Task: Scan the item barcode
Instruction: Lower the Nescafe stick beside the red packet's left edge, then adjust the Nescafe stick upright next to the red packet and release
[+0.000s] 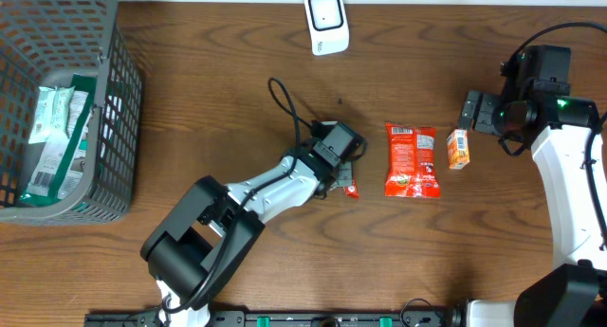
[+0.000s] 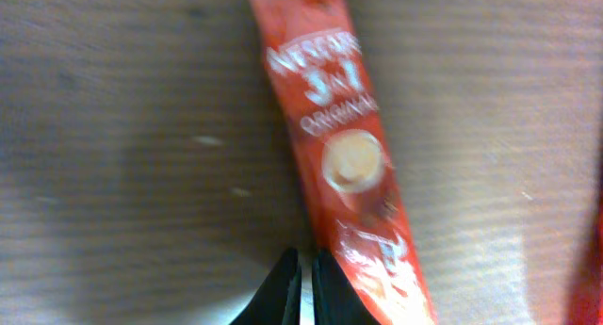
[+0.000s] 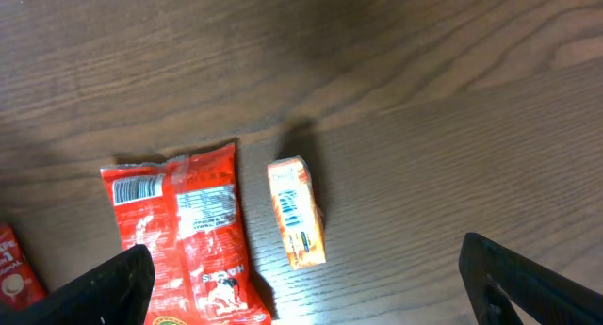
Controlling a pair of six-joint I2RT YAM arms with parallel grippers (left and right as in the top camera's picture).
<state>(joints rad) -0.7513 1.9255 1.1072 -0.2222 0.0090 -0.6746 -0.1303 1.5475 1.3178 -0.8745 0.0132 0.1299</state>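
Note:
A red Nescafé 3-in-1 sachet (image 2: 344, 146) lies flat on the wooden table, running from the top centre to the bottom right of the left wrist view. My left gripper (image 2: 303, 264) is shut, its fingers pressed together at the sachet's lower left edge, which runs behind the right-hand one. From overhead only the sachet's red tip (image 1: 352, 189) shows under that gripper (image 1: 345, 179). The white scanner (image 1: 326, 22) stands at the table's far edge. My right gripper (image 3: 303, 264) hangs open above a small orange box (image 3: 297, 212), holding nothing.
A red snack bag (image 1: 412, 160) lies between the sachet and the orange box (image 1: 458, 148). A grey wire basket (image 1: 114, 99) with green-and-white packs fills the far left. A black cable (image 1: 285, 99) loops behind the left arm.

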